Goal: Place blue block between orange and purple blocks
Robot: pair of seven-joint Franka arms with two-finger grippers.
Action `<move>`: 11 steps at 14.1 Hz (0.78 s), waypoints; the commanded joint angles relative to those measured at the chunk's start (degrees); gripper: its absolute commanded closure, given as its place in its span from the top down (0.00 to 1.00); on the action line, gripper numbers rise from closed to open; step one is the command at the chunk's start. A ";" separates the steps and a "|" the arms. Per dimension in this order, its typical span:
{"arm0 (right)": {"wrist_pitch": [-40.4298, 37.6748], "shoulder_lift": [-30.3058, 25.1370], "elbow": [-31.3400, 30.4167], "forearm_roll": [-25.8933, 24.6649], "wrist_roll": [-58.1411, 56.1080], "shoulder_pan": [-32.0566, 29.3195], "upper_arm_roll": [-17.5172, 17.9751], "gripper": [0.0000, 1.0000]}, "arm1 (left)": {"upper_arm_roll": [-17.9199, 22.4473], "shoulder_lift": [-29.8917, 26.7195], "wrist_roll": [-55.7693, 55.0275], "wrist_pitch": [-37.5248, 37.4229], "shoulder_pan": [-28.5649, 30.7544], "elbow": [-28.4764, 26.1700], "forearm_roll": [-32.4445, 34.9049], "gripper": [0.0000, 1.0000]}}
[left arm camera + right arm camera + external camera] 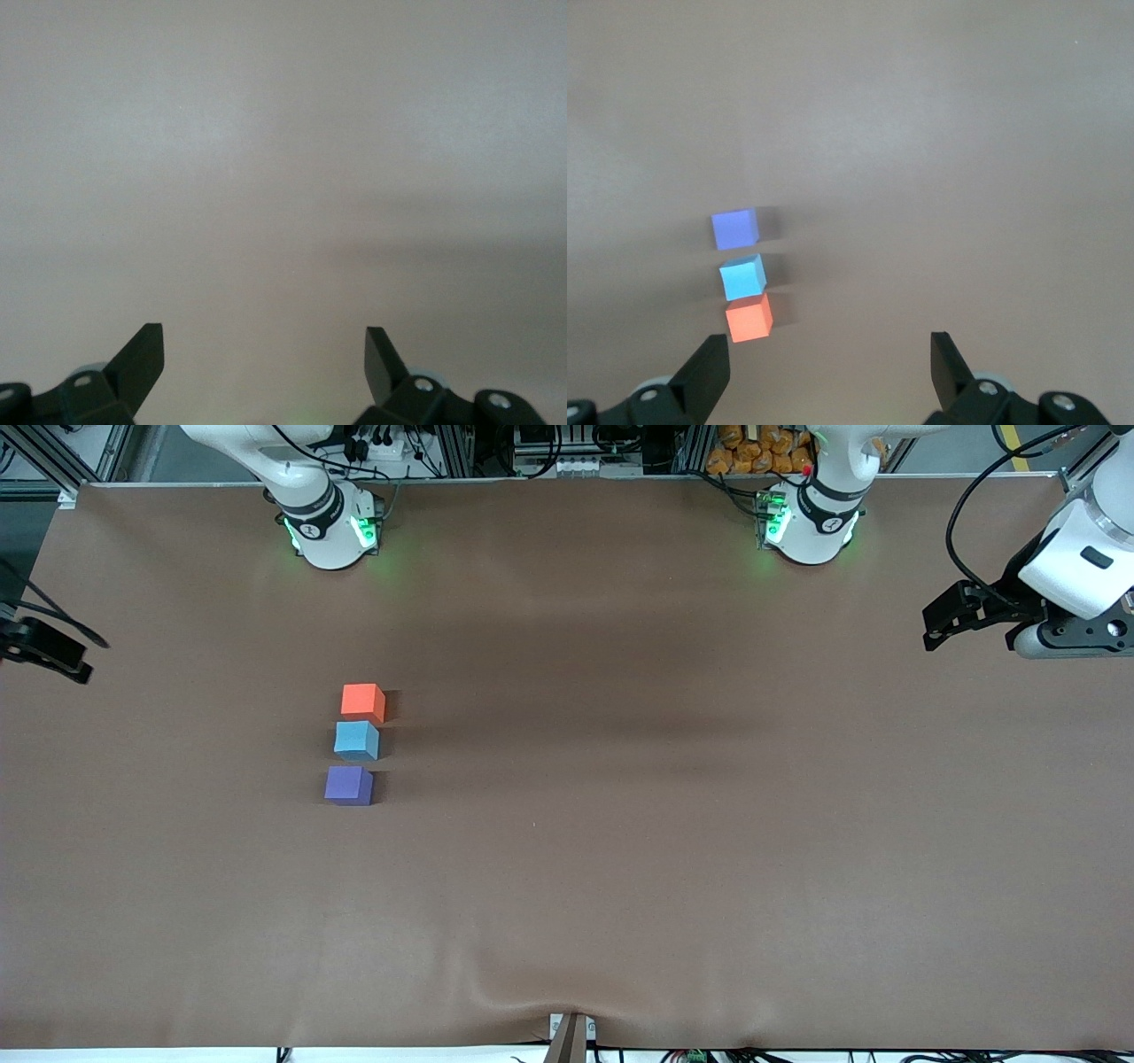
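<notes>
Three blocks are sitting in a short row on the brown table, toward the right arm's end. Orange block is lying farthest from the front camera, blue block is sitting just nearer than it, purple block is sitting nearest. Blue is resting between orange and purple, close to both with a small gap to purple, seemingly touching orange as far as the front view shows. All three are lying flat, roughly aligned, blue turned slightly.

Right gripper is hanging over the table's edge at the right arm's end, well apart from the blocks, jaws spread wide and holding nothing. In the right wrist view the row is showing ahead of its fingers: purple, blue, orange.

Left gripper is hovering over the table's edge at the left arm's end, jaws released and gripping nothing; its wrist view is showing only bare table past the fingers. In the front view it is showing as a black tip at the frame's side.
</notes>
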 commanded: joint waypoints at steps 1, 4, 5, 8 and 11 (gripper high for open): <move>1.23 -5.62 -7.31 -0.93 -0.71 -1.04 0.61 1.00 | -0.14 0.17 -0.68 0.21 -0.02 0.58 0.18 1.00; 2.63 -8.97 -12.33 -0.93 -0.71 -1.22 0.52 1.00 | -0.14 0.17 -0.68 0.21 0.07 0.49 0.18 1.00; 2.98 -9.58 -13.38 -0.67 -0.62 -1.31 0.44 1.00 | -0.14 0.17 -0.68 0.21 0.07 0.58 0.27 1.00; 3.34 -10.91 -15.94 1.00 -0.62 -2.01 0.00 1.00 | -0.14 0.25 -0.59 0.21 -0.02 0.49 0.35 1.00; 3.17 -10.73 -15.68 1.61 -0.71 -1.75 0.17 1.00 | -0.14 0.25 -0.68 0.21 -0.11 0.49 0.18 1.00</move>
